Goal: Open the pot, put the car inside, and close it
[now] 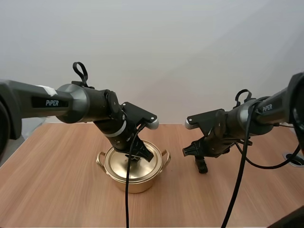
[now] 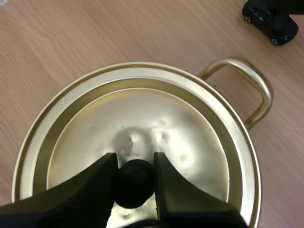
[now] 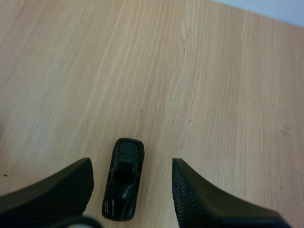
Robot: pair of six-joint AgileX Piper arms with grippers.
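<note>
While left tool pinches the black knob of the lid seated on the pot, lift straight up, keeping it level (right tool, spread wide, is still above the car on the counter).

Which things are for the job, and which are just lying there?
For the job: pot, lid, knob pinched by the left gripper, car below the open fingers of the right gripper.
Just there: table.
</note>
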